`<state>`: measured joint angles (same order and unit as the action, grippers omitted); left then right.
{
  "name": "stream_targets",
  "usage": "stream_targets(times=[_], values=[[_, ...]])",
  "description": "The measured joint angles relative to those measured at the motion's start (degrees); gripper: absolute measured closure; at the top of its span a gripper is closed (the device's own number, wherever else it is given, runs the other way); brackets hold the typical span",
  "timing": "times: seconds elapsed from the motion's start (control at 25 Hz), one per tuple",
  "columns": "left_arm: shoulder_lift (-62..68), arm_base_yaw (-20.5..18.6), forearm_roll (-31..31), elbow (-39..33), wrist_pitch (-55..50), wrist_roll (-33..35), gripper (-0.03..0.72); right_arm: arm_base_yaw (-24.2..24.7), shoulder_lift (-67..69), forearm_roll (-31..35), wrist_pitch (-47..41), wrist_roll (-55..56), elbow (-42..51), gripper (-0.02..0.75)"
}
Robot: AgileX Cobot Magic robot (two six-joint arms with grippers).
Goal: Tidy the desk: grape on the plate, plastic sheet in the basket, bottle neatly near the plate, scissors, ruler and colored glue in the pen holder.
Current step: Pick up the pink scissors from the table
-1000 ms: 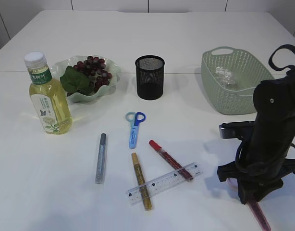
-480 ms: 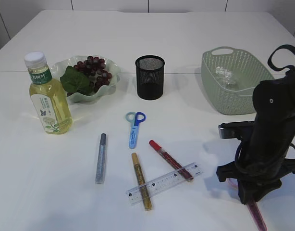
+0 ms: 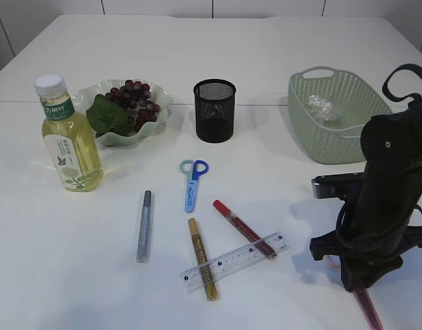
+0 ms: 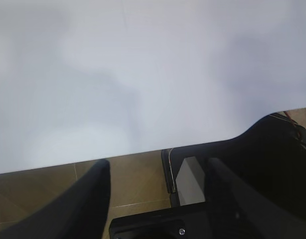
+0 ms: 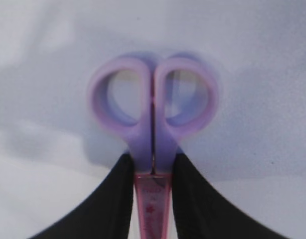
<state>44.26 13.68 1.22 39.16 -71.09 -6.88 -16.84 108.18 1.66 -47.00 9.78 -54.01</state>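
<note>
Two pairs of scissors: a blue pair (image 3: 192, 183) lies flat mid-table, and a pink pair (image 5: 153, 124) with rounded plastic loops sits pinched between the right gripper (image 5: 152, 172) at the table's front right. Three slim glue pens (image 3: 143, 225) (image 3: 202, 267) (image 3: 242, 228) (silver, gold, red), one clear ruler (image 3: 233, 262), one mesh pen holder (image 3: 214, 110), one woven basket (image 3: 314, 134), one bottle (image 3: 67, 139) beside the wavy plate (image 3: 159, 103) of grapes (image 3: 136, 100). The left gripper (image 4: 155, 199) hangs parted, holding nothing.

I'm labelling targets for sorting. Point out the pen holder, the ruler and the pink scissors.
pen holder (image 3: 214, 113): exterior view, mesh front wall.
ruler (image 3: 228, 262): exterior view, middle of the strip.
pink scissors (image 5: 153, 107): right wrist view, where the handle loops meet.
</note>
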Motion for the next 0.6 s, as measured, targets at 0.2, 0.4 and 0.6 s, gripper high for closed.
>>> stream_targets(times=[0.2,0.4,0.6], values=[[0.00,0.00,0.00,0.00,0.00,0.00,0.253,0.00,0.00,-0.08,0.00,-0.67,0.00,0.519],[0.00,0.00,0.00,0.00,0.00,0.00,0.253,0.00,0.00,-0.12,0.00,-1.53,0.00,0.519],[0.00,0.00,0.00,0.00,0.00,0.00,0.253,0.00,0.00,-0.22,-0.11,-2.29,0.00,0.519]])
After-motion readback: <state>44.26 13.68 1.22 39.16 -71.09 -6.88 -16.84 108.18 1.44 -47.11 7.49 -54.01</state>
